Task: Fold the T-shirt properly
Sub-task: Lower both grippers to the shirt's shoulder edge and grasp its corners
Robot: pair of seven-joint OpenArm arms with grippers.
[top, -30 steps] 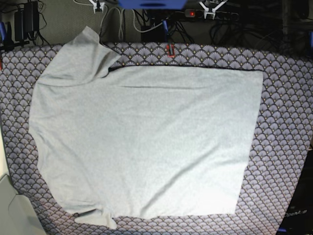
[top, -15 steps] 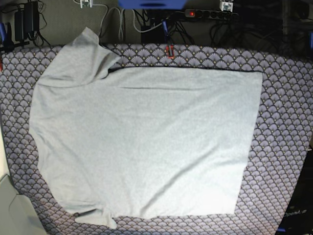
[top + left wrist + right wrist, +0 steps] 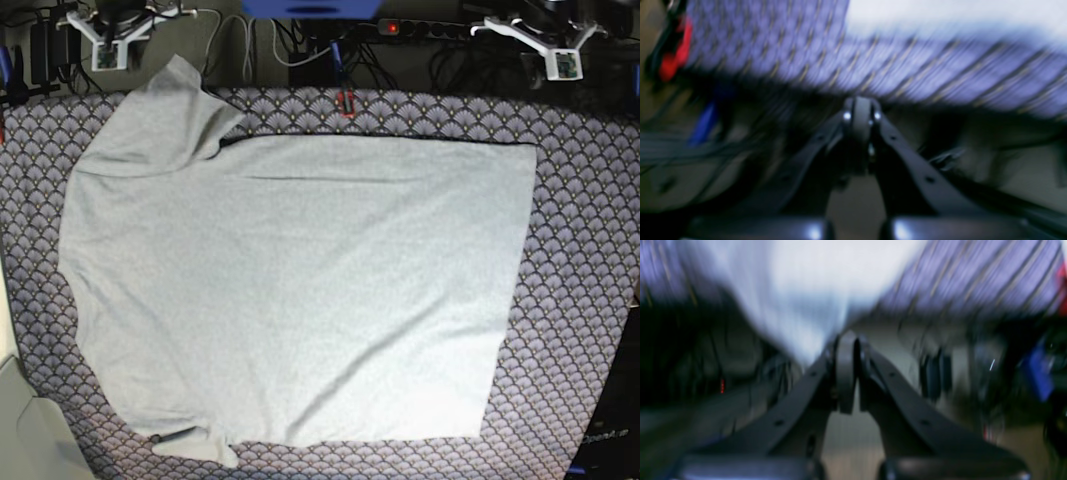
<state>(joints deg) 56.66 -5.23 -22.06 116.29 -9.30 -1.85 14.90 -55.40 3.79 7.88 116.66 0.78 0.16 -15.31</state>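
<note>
The light grey T-shirt point(image 3: 290, 290) lies spread flat on the purple fan-patterned tablecloth point(image 3: 580, 200), one sleeve at the far left corner, the other crumpled at the near left. No lettering shows. My right gripper point(image 3: 105, 45) hovers beyond the table's far edge, just left of the far sleeve. My left gripper point(image 3: 555, 55) hovers beyond the far edge, above the shirt's far right corner. Both wrist views are blurred. In the left wrist view the gripper point(image 3: 860, 116) has its jaws together, empty, with the shirt point(image 3: 940, 13) ahead. The right wrist gripper point(image 3: 846, 350) is also shut, with the shirt point(image 3: 800, 290) ahead.
A red clamp point(image 3: 347, 103) sits on the table's far edge at the middle. A power strip point(image 3: 420, 28) and cables lie behind the table. A grey object point(image 3: 30, 430) stands at the near left corner.
Both grippers have moved apart, outward from the top middle toward the far corners, and come further into the base view. The T-shirt has not moved.
</note>
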